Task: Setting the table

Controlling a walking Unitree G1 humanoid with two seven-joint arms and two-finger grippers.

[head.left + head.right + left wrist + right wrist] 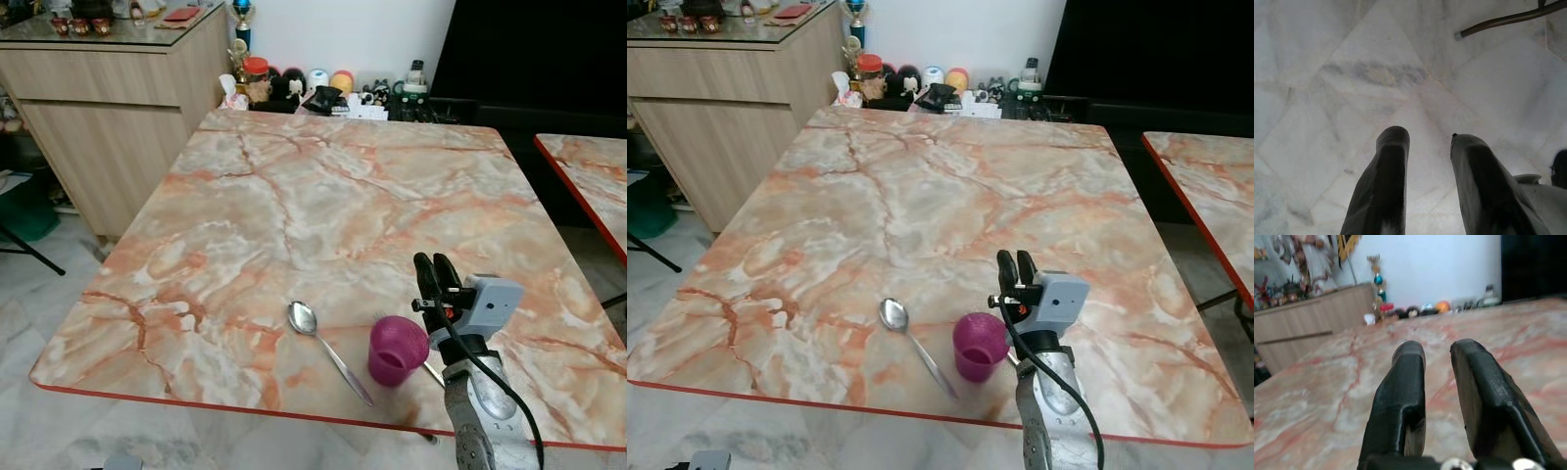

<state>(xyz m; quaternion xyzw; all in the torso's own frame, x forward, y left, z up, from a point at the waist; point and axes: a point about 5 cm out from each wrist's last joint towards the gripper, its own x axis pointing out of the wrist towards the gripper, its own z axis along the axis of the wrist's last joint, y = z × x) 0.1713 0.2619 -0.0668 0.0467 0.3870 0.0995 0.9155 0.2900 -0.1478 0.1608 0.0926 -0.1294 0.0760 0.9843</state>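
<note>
A metal spoon (328, 348) lies near the front edge of the marble-patterned table (343, 196), bowl pointing away from me. Just right of it a small purple cup (396, 350) stands upright. A thin metal handle (432, 372) pokes out behind the cup, mostly hidden by my arm. My right gripper (433, 262) is raised above the table just right of the cup and points at the far edge. Its fingers (1400, 382) are slightly apart with nothing between them. My left gripper (1430, 137) hangs open over the pale floor.
A wooden cabinet (108, 108) stands at the far left. Toys and jars (323, 93) line the wall behind the table. A second marble table (593, 176) with a red edge stands at the right. A metal leg (1498, 22) crosses the floor.
</note>
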